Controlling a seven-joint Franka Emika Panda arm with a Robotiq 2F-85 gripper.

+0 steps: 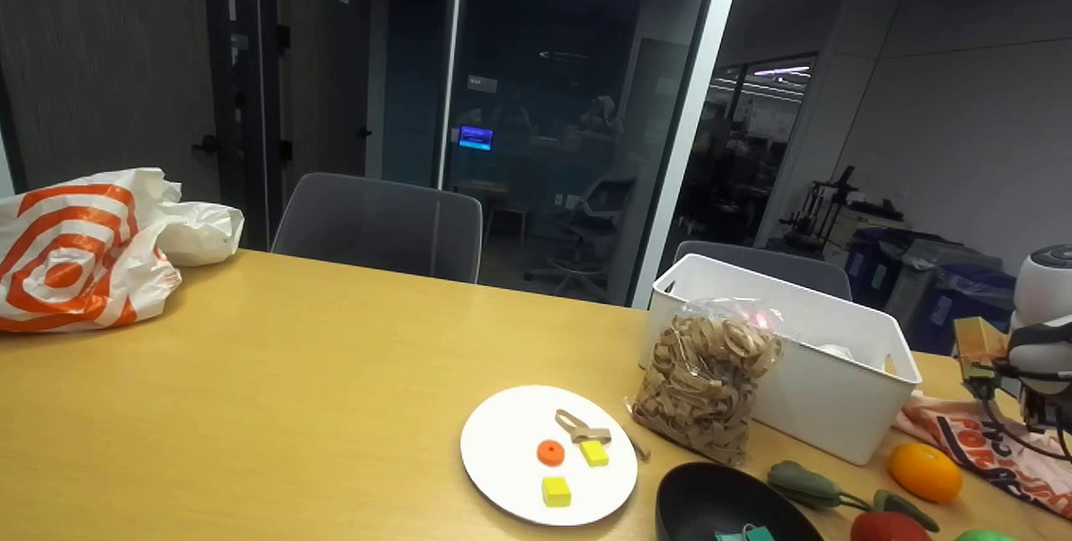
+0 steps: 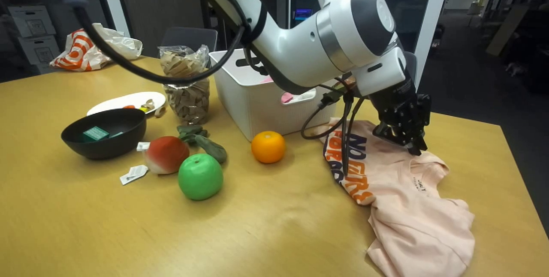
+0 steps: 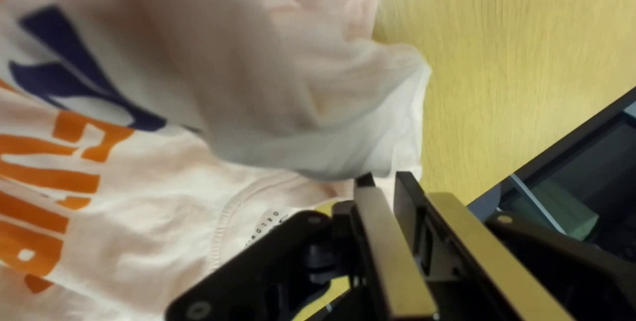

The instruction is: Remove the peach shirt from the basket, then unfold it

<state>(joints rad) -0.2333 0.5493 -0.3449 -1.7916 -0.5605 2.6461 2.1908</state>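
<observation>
While seeing the peach shirt (image 2: 416,208) lying loosely bunched on the table (image 2: 274,234), out of the basket (image 2: 274,118) and just beside it, am expecting light, soft, limp handling (probably cotton, so more clinging than slipping, and hardly fragile). Am finding the gripper (image 3: 385,182) with jaws nearly together by the edge of an upper fold (image 3: 308,132), but am not managing to tell whether pinching any cloth. Am favouring that fold's free edge, top layer only, for fear of dragging the whole bundle along. Am also considering the ribbed collar (image 3: 218,235) as a thicker, surer hold
</observation>
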